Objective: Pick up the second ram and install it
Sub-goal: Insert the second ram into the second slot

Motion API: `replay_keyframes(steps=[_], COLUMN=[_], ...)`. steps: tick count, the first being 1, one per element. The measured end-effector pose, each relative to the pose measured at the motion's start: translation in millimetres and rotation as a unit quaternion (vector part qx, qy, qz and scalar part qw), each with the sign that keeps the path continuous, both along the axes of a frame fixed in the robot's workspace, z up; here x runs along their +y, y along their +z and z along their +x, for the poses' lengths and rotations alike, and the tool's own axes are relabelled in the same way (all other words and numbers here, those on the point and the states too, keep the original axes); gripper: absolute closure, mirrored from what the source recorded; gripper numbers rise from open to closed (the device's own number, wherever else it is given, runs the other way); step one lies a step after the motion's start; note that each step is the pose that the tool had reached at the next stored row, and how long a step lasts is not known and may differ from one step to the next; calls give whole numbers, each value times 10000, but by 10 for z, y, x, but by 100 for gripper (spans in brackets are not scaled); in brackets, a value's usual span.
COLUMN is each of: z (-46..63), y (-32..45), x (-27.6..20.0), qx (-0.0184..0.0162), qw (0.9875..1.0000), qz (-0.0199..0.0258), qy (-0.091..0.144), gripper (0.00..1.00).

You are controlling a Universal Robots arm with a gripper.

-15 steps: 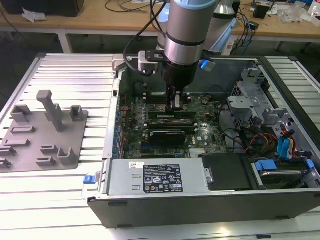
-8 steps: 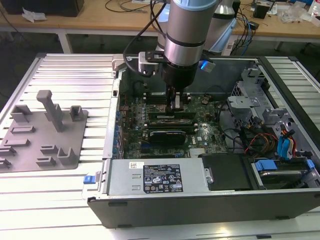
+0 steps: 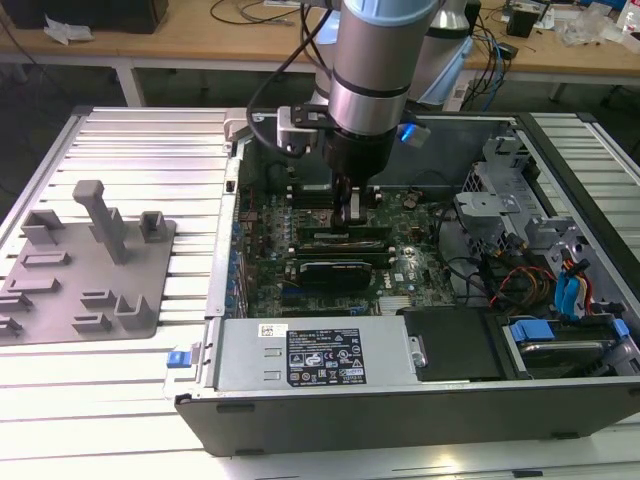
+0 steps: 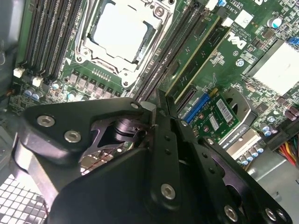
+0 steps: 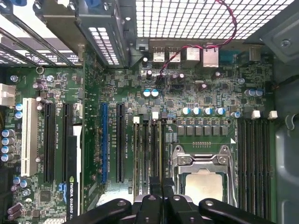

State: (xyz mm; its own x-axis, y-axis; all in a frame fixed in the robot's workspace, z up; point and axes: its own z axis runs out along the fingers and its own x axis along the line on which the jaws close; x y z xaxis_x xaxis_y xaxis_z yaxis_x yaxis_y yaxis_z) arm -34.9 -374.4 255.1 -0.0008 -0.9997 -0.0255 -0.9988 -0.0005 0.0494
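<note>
Power supply (image 3: pixel 320 355): nearest me, at 6 o'clock of my fingers (image 3: pixel 355 215).
Second ram (image 3: pixel 325 236): held just above a motherboard slot, running 9 to 3.
Fingers: drawn together, tips down on the stick.
CPU socket (image 4: pixel 119 35): just beyond.

In the first wrist view the gripper (image 5: pixel 162 186) covers part of the memory slots (image 5: pixel 145 149) from us; it grips the second ram
</note>
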Motion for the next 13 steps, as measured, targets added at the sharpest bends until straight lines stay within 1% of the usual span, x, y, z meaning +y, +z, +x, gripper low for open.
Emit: replay_keyframes(steps=[5,9,13], z=[0,0,10], y=[-47,-133,-145], x=[-22,-22,-22], qx=[0,0,0], qw=[10000,10000,10000], qz=[0,0,0], qy=[0,-30,-50], gripper=[91,91,91])
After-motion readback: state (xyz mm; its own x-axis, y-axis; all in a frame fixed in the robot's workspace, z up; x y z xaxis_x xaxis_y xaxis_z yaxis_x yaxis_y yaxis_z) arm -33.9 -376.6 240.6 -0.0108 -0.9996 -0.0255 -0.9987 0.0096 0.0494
